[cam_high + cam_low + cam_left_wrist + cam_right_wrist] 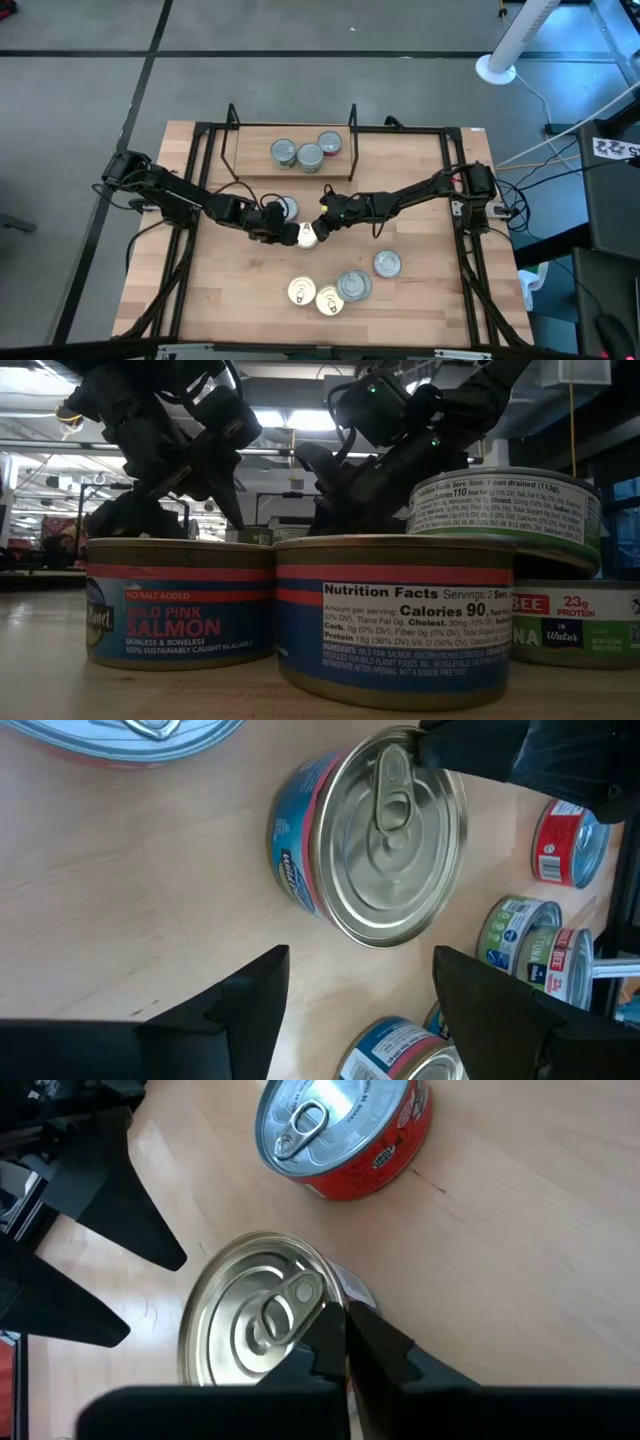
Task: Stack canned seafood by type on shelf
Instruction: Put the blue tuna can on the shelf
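Nearest you on the bench [240, 300], two gold-lidded salmon tins [300, 292] sit touching, with a silver-lidded stack [353, 286] just beside them and a lone silver tin [387, 264] a little to the right. Up at mid-bench your two grippers meet over one gold-lidded tin [307, 235]: your right gripper [345, 1342] has its jaws pressed together right at the tin's rim by the pull tab, though you can't tell whether they actually pinch it. Your left gripper [362, 980] faces the same tin from the other side, jaws spread wide and gripping nothing. A red-labelled tin [345, 1135] lies just beside, near the left arm. Farthest back, the shelf [250, 160] between its black uprights carries three silver-topped cans [310, 154] side by side.
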Controlling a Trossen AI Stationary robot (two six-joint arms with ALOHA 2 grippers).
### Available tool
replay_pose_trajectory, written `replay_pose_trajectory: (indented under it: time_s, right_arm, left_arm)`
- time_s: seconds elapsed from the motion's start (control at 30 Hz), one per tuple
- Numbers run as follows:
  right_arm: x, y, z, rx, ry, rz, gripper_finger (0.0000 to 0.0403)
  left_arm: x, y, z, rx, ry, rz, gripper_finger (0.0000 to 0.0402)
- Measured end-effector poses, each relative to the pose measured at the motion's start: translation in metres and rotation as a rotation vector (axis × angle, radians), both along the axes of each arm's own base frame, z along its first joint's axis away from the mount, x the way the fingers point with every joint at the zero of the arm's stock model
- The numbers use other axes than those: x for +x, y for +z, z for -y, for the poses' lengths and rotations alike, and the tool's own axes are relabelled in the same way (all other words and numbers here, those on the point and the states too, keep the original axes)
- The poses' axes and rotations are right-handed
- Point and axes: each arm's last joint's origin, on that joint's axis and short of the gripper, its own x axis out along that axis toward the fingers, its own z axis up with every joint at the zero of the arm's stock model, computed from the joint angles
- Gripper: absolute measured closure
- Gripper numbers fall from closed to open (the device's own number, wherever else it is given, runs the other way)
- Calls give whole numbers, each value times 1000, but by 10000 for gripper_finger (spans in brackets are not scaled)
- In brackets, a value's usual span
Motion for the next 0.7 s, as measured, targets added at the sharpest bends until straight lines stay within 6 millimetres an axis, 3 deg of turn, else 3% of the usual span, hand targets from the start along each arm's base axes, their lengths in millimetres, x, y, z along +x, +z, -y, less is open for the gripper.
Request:
replay_pose_trajectory:
  time_s: [0.5, 0.7]
  right_arm:
    - [2, 1, 1, -39, 31, 37, 401]
    - [3, 1, 1, -45, 35, 44, 402]
  left_arm:
    - [0, 2, 0, -12, -5, 9, 160]
    - [-3, 11, 0, -15, -15, 45, 160]
